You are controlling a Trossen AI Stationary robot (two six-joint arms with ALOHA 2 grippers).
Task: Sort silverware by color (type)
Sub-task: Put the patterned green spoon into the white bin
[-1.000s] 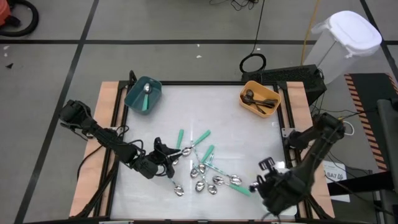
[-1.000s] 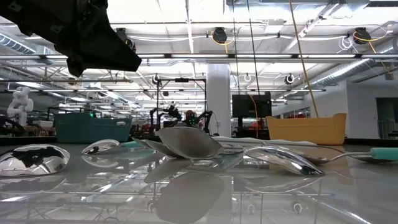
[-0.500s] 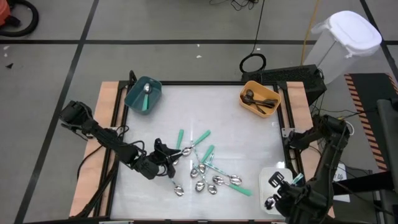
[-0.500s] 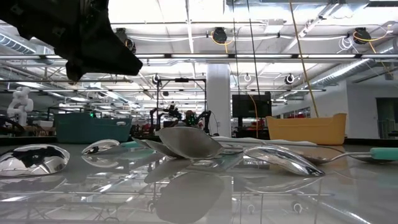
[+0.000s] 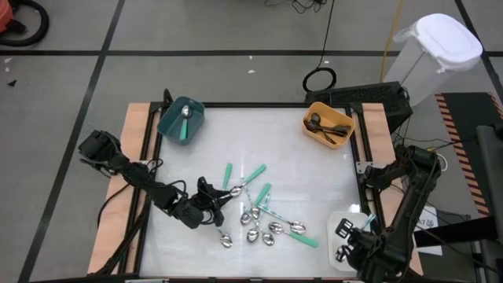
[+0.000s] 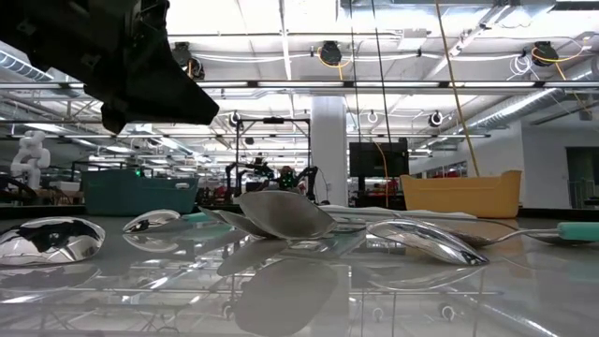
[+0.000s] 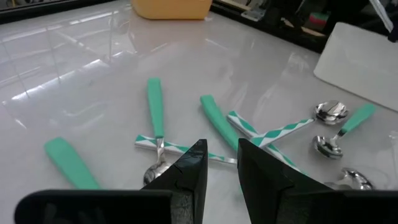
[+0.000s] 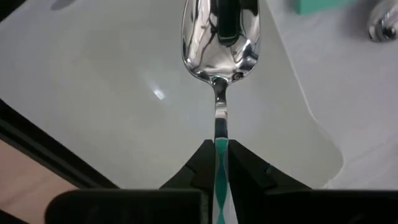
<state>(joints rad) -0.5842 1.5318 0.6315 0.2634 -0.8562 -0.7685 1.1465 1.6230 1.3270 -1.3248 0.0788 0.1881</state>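
- Change, right arm: a second earlier the right gripper (image 5: 346, 236) was above the loose silverware at the near right of the table; it had since drawn back to the table's near right corner, over a white bin (image 5: 339, 221).
- Right gripper state: fingers clamped on the green-and-white patterned handle of a teal-handled spoon (image 8: 219, 37), bowl pointing away from the wrist above the bin's white floor.
- Meaning for the task: one teal-handled piece appeared lifted out of the pile and carried to a container; release not yet made. Whether white was the intended bin for that type could not be told.
- Change, left arm: almost none. The left gripper (image 5: 211, 196) stayed at the near left edge of the pile (image 5: 259, 212), jaws parted a little, nothing between them.
- Bins: teal bin (image 5: 181, 119) at the far left held a spoon; orange bin (image 5: 328, 124) at the far right held dark utensils.
- View differences: only the right wrist view showed the grip and the handle pattern; the high view showed the arm and the held spoon over the bin.
- Left wrist view: showed the narrow gap between the fingers (image 7: 189, 171) and the patterned handles (image 7: 273, 132) beyond.
- Low view: showed shiny spoon bowls (image 6: 281, 215) lying on the table, the right gripper not in sight.
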